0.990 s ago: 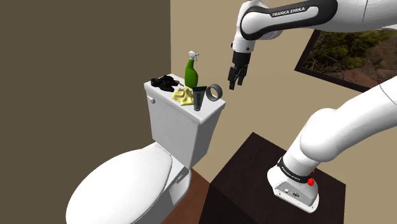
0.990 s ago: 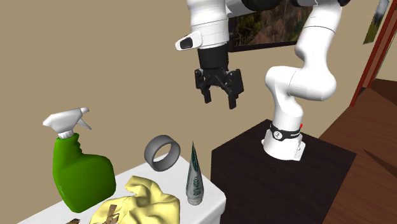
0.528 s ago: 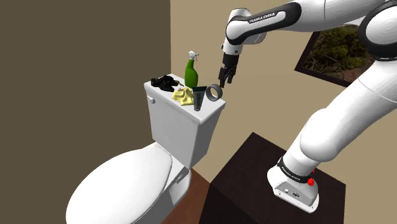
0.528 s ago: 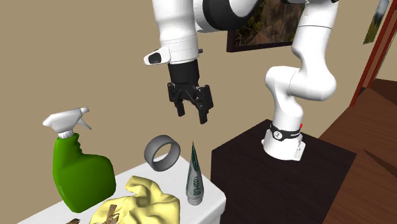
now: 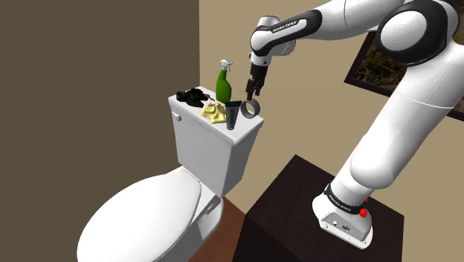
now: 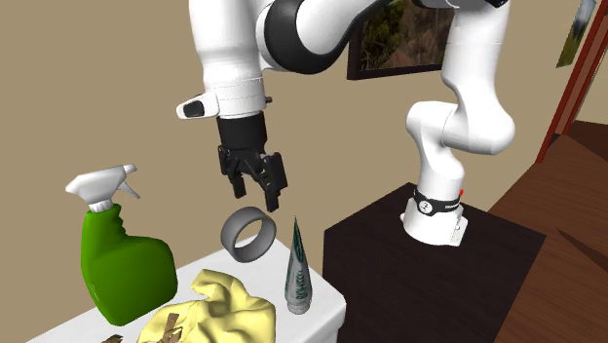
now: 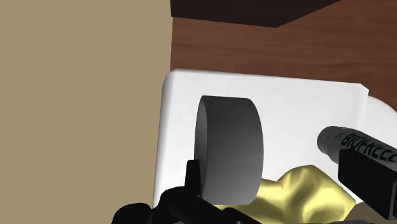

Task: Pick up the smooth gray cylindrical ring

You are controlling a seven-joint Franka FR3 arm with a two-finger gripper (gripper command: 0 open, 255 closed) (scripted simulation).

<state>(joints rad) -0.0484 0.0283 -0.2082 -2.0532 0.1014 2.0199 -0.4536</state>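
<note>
Walls: a plain beige wall [image 5: 312, 126], meeting a darker olive-brown wall [image 5: 97, 59] along a vertical edge on the shoulder view's left.
Floor: reddish-brown wood boards [image 6: 575, 166].
Fixture: one glossy white toilet [image 5: 145, 216] with its oval lid closed. Its rectangular tank [image 5: 216, 152] is set back against the beige wall.
Wall hanging: a dark-framed landscape picture [image 5: 372, 63], high on the beige wall.
Joinery: a reddish-brown wooden door frame [image 6: 573, 93] at the second exterior view's right edge.
Light: even and soft throughout.
</note>
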